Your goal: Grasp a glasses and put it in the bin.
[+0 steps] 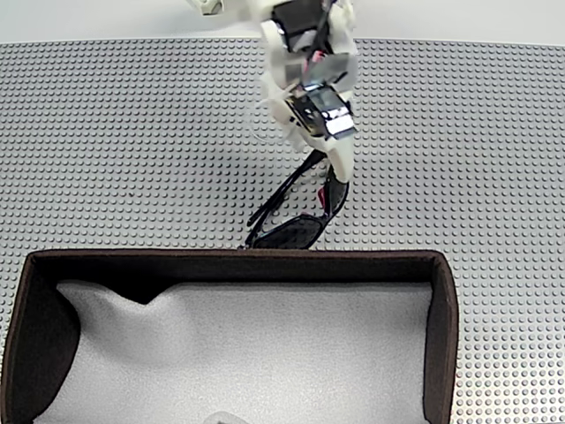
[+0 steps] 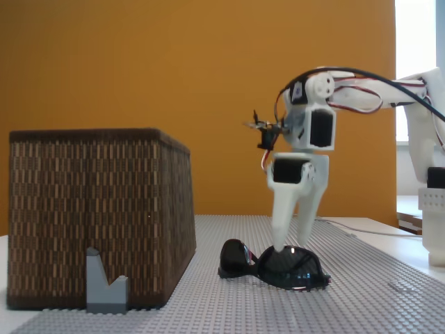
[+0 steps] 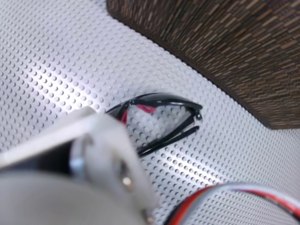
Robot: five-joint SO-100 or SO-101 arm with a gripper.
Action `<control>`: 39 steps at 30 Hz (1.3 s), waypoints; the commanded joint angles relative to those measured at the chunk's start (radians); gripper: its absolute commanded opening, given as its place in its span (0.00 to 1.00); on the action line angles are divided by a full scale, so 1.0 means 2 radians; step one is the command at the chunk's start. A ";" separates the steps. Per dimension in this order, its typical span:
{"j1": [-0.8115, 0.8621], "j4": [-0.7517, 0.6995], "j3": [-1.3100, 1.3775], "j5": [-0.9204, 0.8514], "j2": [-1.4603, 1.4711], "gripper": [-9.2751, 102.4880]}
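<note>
In the side fixed view the gripper (image 2: pixel 293 245) stood straight down over the sunglasses (image 2: pixel 274 266), its two fingers parted and straddling the frame without yet closing, the sunglasses lying flat on the studded mat (image 2: pixel 361 278) just right of the woven bin (image 2: pixel 90 209).

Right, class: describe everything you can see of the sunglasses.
The sunglasses have dark glossy lenses and a thin black frame with red-pink accents, plastic by the look. They lie on the grey studded mat beside the woven bin, temples folded. The white tool stands over them, fingers down at the frame; whether it grips yet is unclear.
</note>
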State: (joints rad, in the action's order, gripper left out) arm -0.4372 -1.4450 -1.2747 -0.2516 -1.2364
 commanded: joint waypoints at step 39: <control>0.044 0.333 0.040 -0.199 -0.270 0.08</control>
State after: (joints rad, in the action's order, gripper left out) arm -0.3543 -0.8437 -1.2349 -0.6182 -1.6966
